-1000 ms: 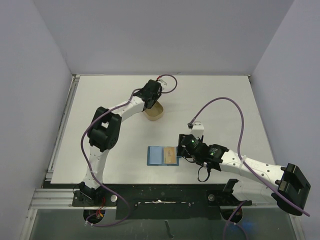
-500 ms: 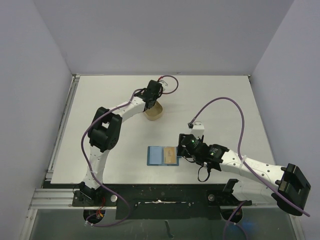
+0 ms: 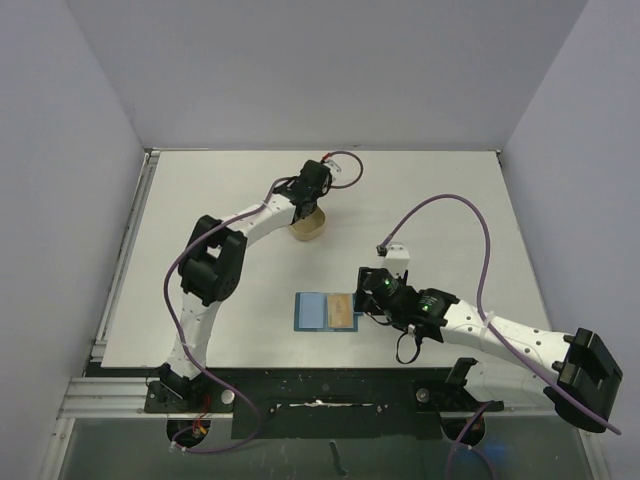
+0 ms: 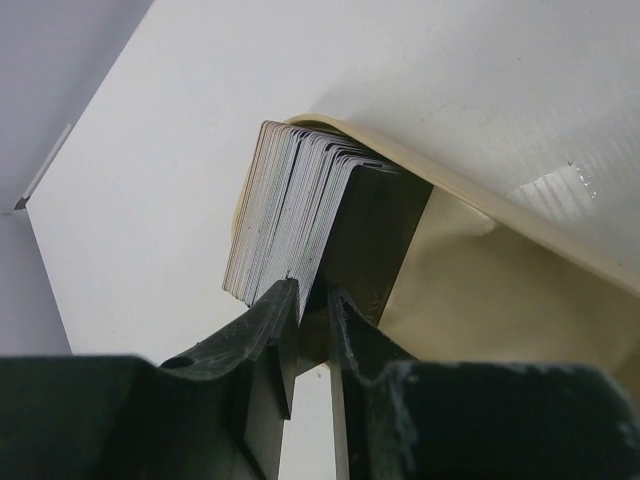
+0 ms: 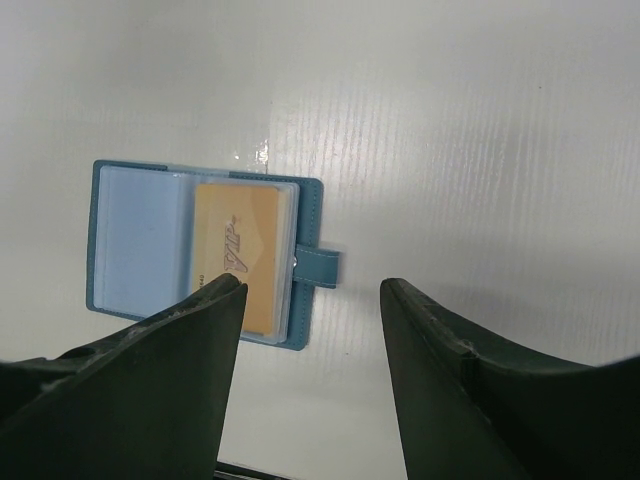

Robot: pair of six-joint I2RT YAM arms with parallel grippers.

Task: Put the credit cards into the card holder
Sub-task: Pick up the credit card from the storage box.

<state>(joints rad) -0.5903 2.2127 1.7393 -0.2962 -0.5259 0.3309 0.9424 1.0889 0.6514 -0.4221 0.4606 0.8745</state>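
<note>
left end effector (image 4: 313,308) is down at the tan tray (image 4: 500,215), far side of the surface (image 3: 450,200), approx 12 o'clock from the l arm base. jaws nearly together w/ only a thin slit between, pinching the near edge of the credit cards (image 4: 295,205). the cards stand on edge as a fanned stack leaning vs the tray's left end: grey-white edges to the left, a dark face to the right. fingers (image 4: 275,325) come at the stack from 6 o'clock in the wrist view and grip near the dark side. can't tell how many cards are between them.

card holder (image 5: 140,250) lies open and flat near the front-centre of the surface, approx 6 o'clock from the tray and well apart from it. lighter blue pocket is on its left half, an orange card (image 5: 243,255) sits in the right half, and the snap tab (image 5: 320,266) sticks out to 3 o'clock.

right end effector (image 5: 312,300) hovers just beside the holder's tab side. jaws are spread wide, nothing held. in its wrist view the holder sits at approx 10 o'clock from the gap, w/ the left finger's tip overlapping the holder's lower edge and the tab just above the gap. in the top view the holder is at 9 o'clock from this end effector.
</note>
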